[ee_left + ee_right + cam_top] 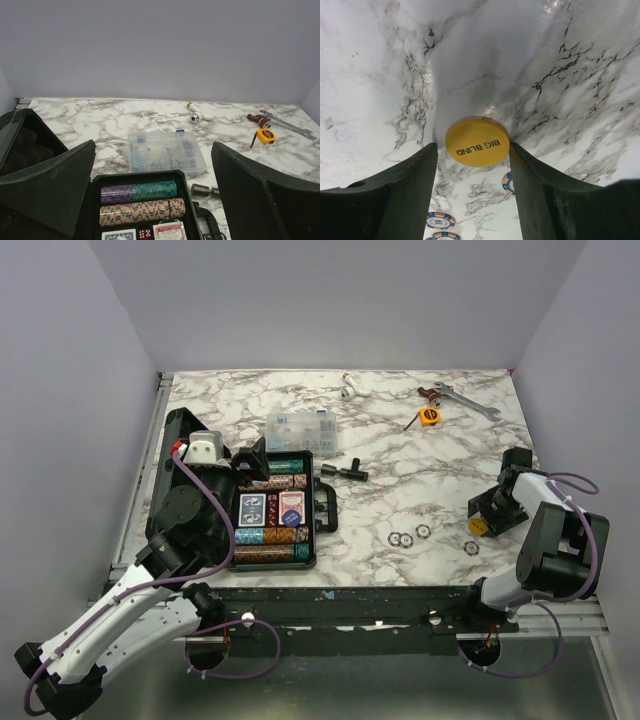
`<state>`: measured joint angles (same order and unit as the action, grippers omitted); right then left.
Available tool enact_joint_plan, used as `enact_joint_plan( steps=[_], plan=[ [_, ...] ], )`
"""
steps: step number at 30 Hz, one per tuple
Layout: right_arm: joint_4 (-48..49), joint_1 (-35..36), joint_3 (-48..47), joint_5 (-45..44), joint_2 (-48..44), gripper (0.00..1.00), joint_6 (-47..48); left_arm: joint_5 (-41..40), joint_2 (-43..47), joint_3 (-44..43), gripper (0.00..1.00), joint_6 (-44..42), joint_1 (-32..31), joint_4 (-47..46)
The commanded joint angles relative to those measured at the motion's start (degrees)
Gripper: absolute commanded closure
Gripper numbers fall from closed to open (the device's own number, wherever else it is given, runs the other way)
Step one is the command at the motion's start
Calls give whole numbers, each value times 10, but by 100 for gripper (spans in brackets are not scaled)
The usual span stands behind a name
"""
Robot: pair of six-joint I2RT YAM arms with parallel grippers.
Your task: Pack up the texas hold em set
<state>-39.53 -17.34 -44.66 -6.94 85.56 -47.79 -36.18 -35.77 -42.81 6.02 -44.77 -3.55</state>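
While the left gripper (153,149) hangs over the far end of the black case (135,176), fingers spread wide with nothing between them, the action is over on the right. The right gripper (472,146) is closing its fingers around a yellow button (477,142), and the black print reads clearly: BIG BLIND. Not yet pinched, I'd say, though I cannot tell whether it is off the marble table (400,440).

Now the relation that matters. The case sits well apart from that button, away to the right arm's left. Its lid stands open on the left side, its long axis runs from the near edge to the far one, and its handle (326,506) faces the right arm. Between them lie loose chips (408,536), with one more (470,547) just beside the gripper. So the carry, as I judge it, is a long sweep leftward over those chips.

Inside the case are chip rows (139,191), a blue deck (119,235) and a red deck (169,232), their print too small to read. The left arm is far nearer the case, but the right one is about to grip the button.
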Motion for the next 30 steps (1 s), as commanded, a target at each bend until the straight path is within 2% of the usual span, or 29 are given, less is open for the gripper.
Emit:
enact_joint_plan(
  steps=[1,11,17,25,30],
  plan=[
    [64,-2,34,-24,61,40,5,0,-3,-11,2,-1,-4,-3],
    [77,-3,32,-15,101,45,12,-2,-6,-10,2,-6,-4,-5],
    [82,-2,29,-5,101,56,13,-3,-10,-9,2,-7,-4,-7],
    [71,-2,13,40,33,67,27,-2,-11,-9,1,-7,-5,-7],
    [76,2,-22,86,-27,69,45,-2,-11,-10,1,-6,-4,-6]
  ],
)
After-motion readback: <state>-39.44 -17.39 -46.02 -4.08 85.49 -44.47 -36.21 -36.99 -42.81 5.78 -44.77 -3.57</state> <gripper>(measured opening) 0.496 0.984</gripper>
